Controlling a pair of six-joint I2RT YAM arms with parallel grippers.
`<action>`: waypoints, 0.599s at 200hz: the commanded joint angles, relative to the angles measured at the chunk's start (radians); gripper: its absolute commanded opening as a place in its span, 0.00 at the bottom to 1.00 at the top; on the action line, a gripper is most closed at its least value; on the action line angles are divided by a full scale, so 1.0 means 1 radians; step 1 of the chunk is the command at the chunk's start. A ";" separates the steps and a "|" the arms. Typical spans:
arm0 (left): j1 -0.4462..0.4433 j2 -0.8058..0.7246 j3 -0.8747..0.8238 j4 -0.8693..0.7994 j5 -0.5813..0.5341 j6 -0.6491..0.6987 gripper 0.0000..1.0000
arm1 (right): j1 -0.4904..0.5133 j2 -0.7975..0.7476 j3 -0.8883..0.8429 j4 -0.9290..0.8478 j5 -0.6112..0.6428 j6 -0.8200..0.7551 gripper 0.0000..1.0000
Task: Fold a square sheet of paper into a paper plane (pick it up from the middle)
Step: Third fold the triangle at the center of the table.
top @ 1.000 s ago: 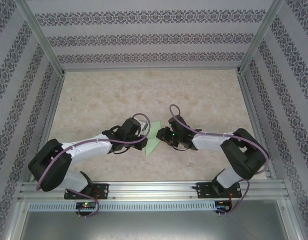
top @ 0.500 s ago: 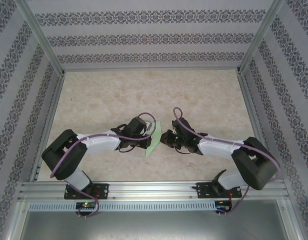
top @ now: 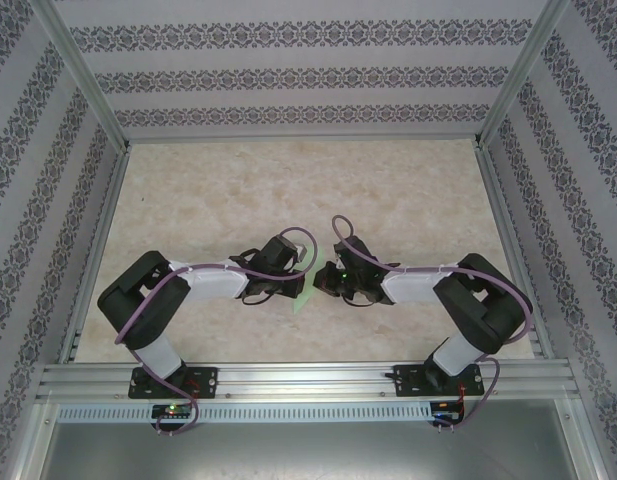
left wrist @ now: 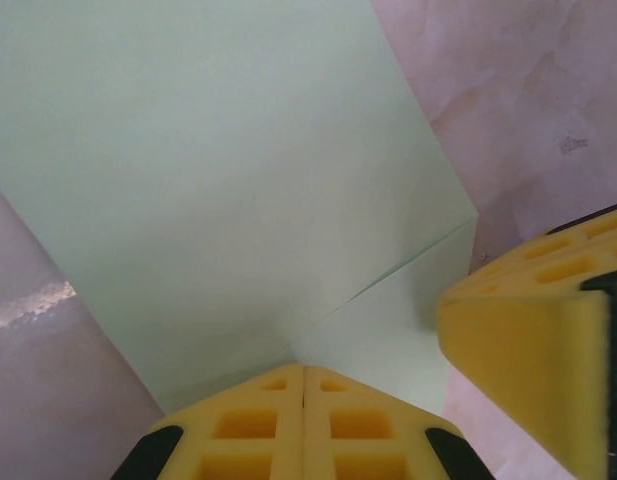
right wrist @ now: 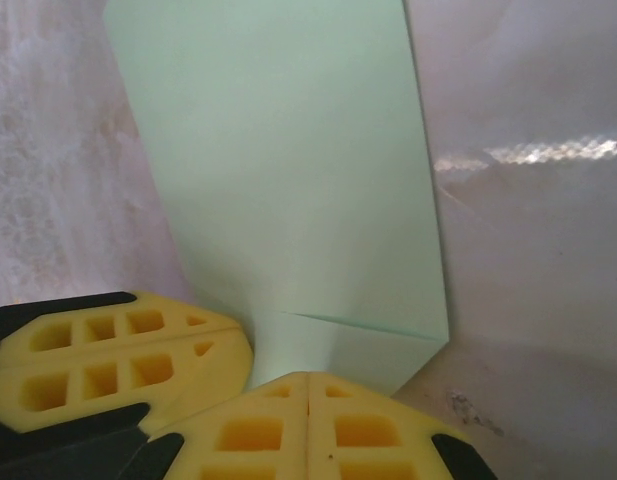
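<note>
Patterned walls [top: 288, 80] box in the pale marbled counter [top: 288, 180], and my two arms meet at its middle, close to the near edge. What has changed in the last second is the grip. The right hand [right wrist: 308, 385] was part-way open a second ago and has now closed fully, and the left hand [left wrist: 304, 378], already almost shut, has closed the rest of the way. Both arms have also drawn in toward each other. From above, the paper [top: 303, 293] has gone from a broad green kite lying between the wrists to a thin sliver showing in the gap between them. Either it has been tipped up on edge or the wrists now cover most of it, and I cannot tell which from that view. Each wrist camera shows its own yellow pads pressed together with the green paper running right down into the seam, so I judge that each hand is pinching the paper and not closed on nothing. The left wrist view also shows one of the right hand's pads just beside mine, so the two grips sit very near each other on the same end of the paper. A straight crease crosses the paper near both grips, which means some folding is already done, though it is not yet a slim dart. With both hands clamped so close together, I read this as the start of the next fold or a lift, and the main risk is tearing or crumpling the thin paper if the hands pull apart unevenly.
</note>
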 commanded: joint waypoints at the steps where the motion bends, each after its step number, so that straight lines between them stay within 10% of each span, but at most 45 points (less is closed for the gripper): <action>1: -0.002 0.001 -0.022 -0.017 -0.012 0.006 0.06 | -0.019 0.001 -0.018 0.042 0.012 0.002 0.06; 120: -0.002 -0.002 -0.016 -0.040 -0.016 0.018 0.05 | -0.120 -0.053 -0.021 0.017 -0.062 -0.038 0.06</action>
